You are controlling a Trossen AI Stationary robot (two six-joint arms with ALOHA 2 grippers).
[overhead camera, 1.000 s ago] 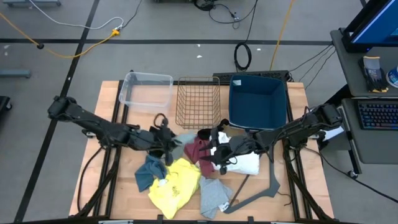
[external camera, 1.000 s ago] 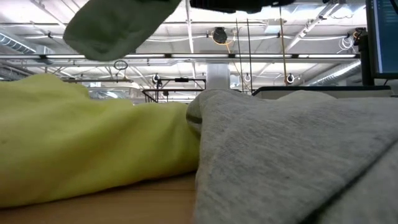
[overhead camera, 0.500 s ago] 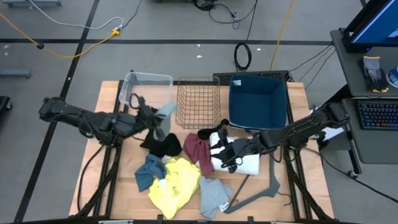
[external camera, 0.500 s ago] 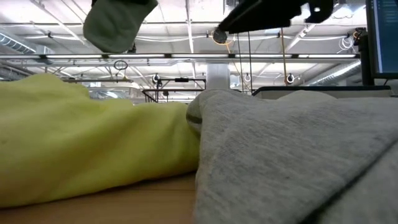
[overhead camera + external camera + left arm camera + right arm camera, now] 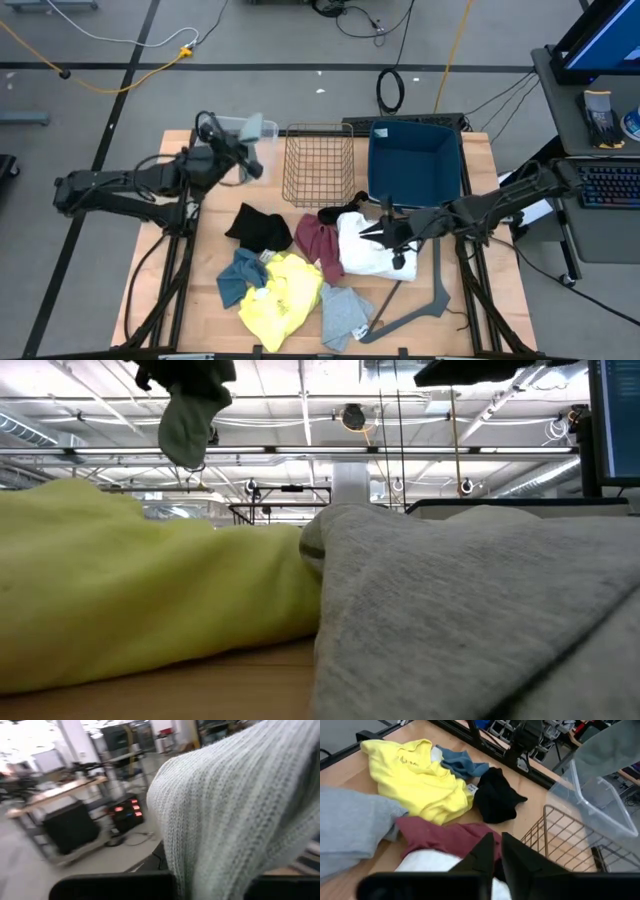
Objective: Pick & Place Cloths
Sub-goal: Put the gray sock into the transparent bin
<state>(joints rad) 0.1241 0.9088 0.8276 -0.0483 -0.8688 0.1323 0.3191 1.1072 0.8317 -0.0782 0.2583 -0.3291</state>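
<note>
High view: the left pincer (image 5: 243, 150), clamped on a grey cloth (image 5: 256, 129), sits at upper left over the clear bin (image 5: 215, 128). Right pincer (image 5: 386, 232) (fingers together) hovers above the white cloth (image 5: 365, 255), centre.

Low view: the grey cloth hangs limp, top left.

Left wrist view: ribbed knit fills the right.

Left wrist view: grey knit cloth (image 5: 235, 810) fills the right half of the frame, the left gripper's fingers show along the bottom edge; room behind is blurred. Low view: yellow cloth (image 5: 150, 600) and a grey cloth (image 5: 470, 610) sit right at the lens, hide the rest of the table; both arms cut off at the top edge. Right wrist view: white cloth (image 5: 427, 864) mostly behind the right gripper (image 5: 496, 851); clear bin (image 5: 600, 805) cut by the frame edge. High view: left gripper's fingers too small to make out.
</note>
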